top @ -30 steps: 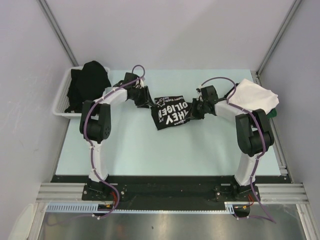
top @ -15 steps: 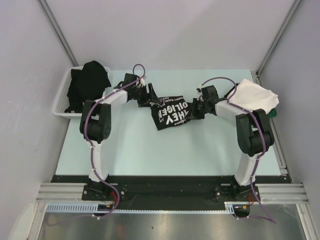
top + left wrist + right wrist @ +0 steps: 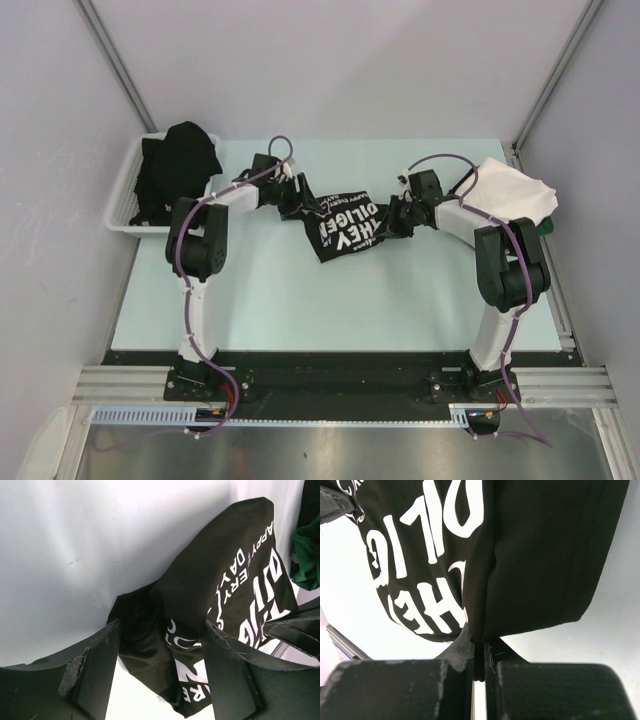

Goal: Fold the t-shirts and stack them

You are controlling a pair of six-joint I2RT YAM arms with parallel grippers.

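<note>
The black t-shirt with white lettering (image 3: pixel 345 226) lies bunched at mid-table. My right gripper (image 3: pixel 392 220) is shut on its right edge; the right wrist view shows a fold of the shirt (image 3: pixel 540 555) pinched between my closed gripper (image 3: pixel 479 647). My left gripper (image 3: pixel 297 200) is open at the shirt's left end. In the left wrist view its gripper (image 3: pixel 162 670) straddles a crumpled corner of the shirt (image 3: pixel 165 635) without closing on it. A white t-shirt (image 3: pixel 515 190) lies at the right edge over a dark green one (image 3: pixel 546 228). A black t-shirt (image 3: pixel 178 165) sits heaped in the basket.
The white slotted basket (image 3: pixel 124 190) stands at the table's back left corner. Metal frame posts run along both sides. The green shirt also shows at the right edge of the left wrist view (image 3: pixel 307 555).
My left gripper has barely moved from the left end of the lettered shirt. The right gripper and the shirt have barely shifted.
</note>
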